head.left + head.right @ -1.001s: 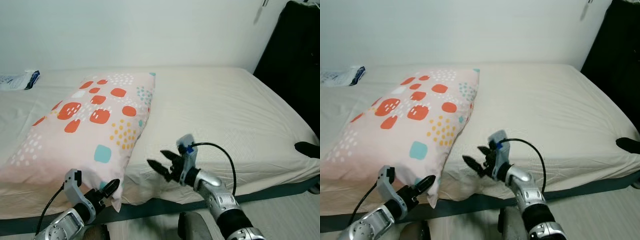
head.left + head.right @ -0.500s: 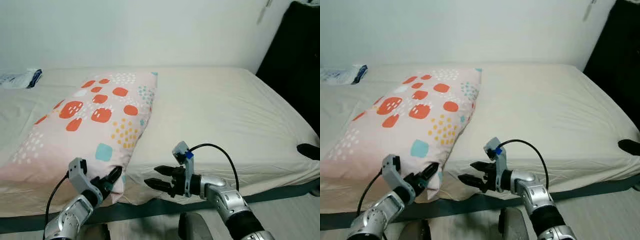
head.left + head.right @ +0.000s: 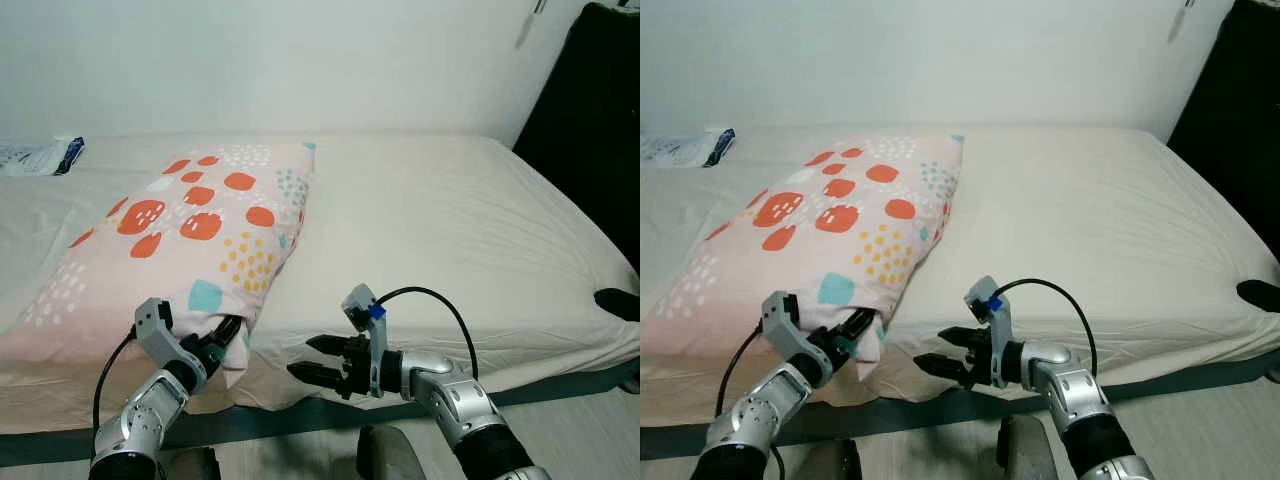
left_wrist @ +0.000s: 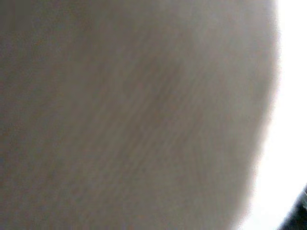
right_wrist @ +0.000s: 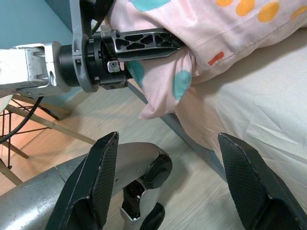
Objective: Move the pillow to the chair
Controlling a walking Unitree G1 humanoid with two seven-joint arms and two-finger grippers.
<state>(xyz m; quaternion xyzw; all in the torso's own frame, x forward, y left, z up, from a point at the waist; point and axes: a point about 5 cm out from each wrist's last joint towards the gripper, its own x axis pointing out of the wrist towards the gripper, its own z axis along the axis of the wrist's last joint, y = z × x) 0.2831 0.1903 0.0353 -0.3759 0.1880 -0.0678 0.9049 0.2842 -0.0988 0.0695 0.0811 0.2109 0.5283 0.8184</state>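
Left eye view: a cream bed (image 3: 450,210) against a white wall (image 3: 300,60). The pillow (image 3: 170,240) lies lengthwise toward the wall.

Right wrist view: left gripper (image 5: 180,45) clamps the pillow's corner; right gripper (image 5: 168,177) spread wide.

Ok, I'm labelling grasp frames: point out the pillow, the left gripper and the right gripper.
pillow (image 3: 200,225): left eye view, middle of its patterned top.
left gripper (image 5: 163,40): right wrist view, fingers at the pillow's corner.
right gripper (image 3: 314,358): left eye view, between its spread fingertips.
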